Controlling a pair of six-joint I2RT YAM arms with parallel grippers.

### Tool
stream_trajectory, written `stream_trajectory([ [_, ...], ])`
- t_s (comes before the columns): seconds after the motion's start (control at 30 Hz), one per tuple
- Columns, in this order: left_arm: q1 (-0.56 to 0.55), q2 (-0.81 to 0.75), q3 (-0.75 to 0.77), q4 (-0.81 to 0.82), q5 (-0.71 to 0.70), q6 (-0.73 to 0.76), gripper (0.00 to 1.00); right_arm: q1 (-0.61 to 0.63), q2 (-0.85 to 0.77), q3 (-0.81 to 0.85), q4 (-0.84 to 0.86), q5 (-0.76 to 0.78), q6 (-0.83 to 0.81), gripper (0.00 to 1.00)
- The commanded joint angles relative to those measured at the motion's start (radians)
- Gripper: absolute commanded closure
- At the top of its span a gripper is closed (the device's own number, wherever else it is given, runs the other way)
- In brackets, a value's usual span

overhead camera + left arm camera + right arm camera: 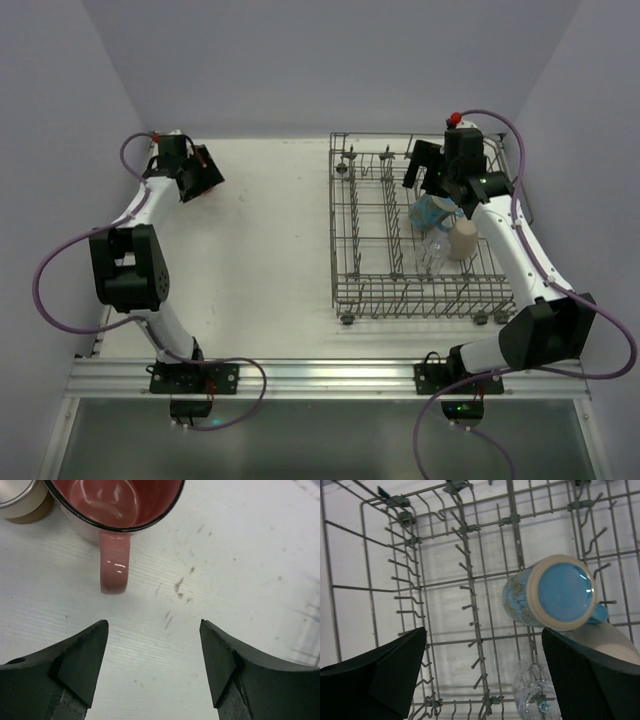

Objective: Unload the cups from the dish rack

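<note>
The grey wire dish rack (pixel 370 255) stands at the right. In it lie a blue patterned mug (pixel 433 211), a clear glass tumbler (pixel 437 250) and a plain beige cup (pixel 463 239). My right gripper (pixel 445 178) hovers open and empty above the rack's far right part. In its wrist view the blue mug (pixel 555 592) lies upside down, the tumbler (pixel 535 695) below it and the beige cup (pixel 615 640) at the right edge. My left gripper (pixel 200 170) is open at the far left. Its wrist view shows the pink mug (pixel 117 510) and a tan cream-rimmed cup (pixel 22 500) on the table, just beyond the fingers.
The white table (pixel 270 250) lies between the arms and the rack. Upright tines (pixel 470 610) fill the rack's empty left part. Grey walls close in on both sides and behind.
</note>
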Motion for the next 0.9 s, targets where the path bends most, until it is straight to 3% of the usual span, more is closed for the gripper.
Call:
stream_trajectory([
  [0.0, 0.001, -0.125, -0.028, 0.058, 0.063, -0.086, 0.22, -0.015, 0.018, 0.039, -0.079, 0.192, 0.040, 0.01],
  [0.23, -0.019, -0.247, -0.045, 0.100, 0.128, -0.129, 0.19, -0.071, 0.085, 0.043, -0.120, 0.234, 0.119, 0.01],
  [0.67, -0.058, -0.378, -0.028, 0.123, 0.198, -0.111, 0.16, -0.200, 0.159, 0.049, -0.120, -0.036, 0.223, 0.01],
  [0.87, -0.065, -0.384, -0.028, 0.127, 0.211, -0.100, 0.16, -0.242, 0.191, 0.077, -0.120, -0.070, 0.240, 0.01],
])
